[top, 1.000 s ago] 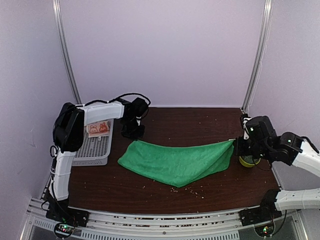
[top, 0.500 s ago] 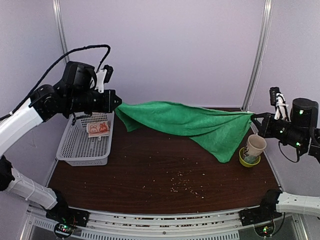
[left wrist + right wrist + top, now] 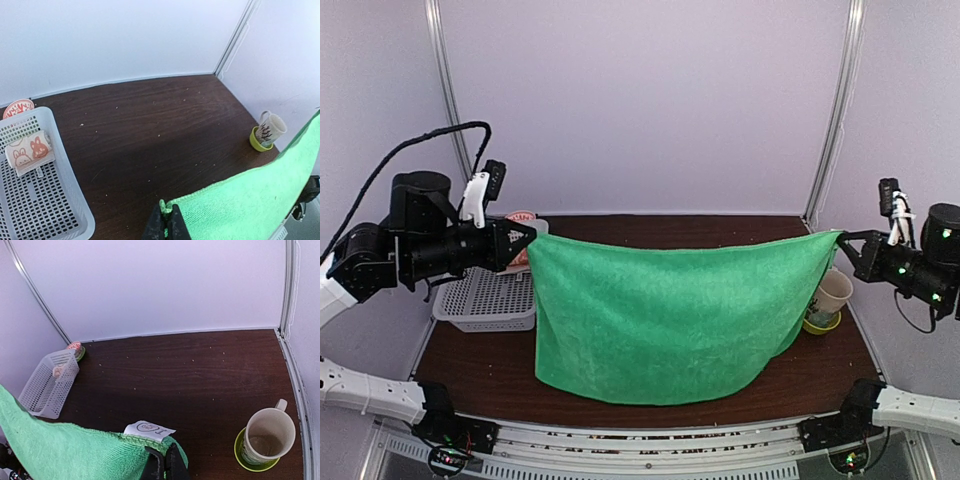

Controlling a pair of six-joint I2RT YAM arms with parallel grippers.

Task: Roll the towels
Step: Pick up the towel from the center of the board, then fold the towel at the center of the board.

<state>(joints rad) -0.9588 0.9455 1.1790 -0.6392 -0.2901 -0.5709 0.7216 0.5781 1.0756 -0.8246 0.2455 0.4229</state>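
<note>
Green towel [image 3: 665, 320]: lifted off the table [image 3: 470, 360] in the last second, now hanging as a spread sheet between left gripper [image 3: 530, 239] and right gripper [image 3: 841, 238], each pinching an upper corner, apparently ready for laying flat; printed towel [image 3: 27, 152] lies in basket [image 3: 55, 215].

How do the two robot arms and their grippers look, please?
Both arms have black joint housings and white links. A black cable loops above the left arm. Small green lights glow on the right arm. The left gripper and right gripper are black and pointed.
</note>
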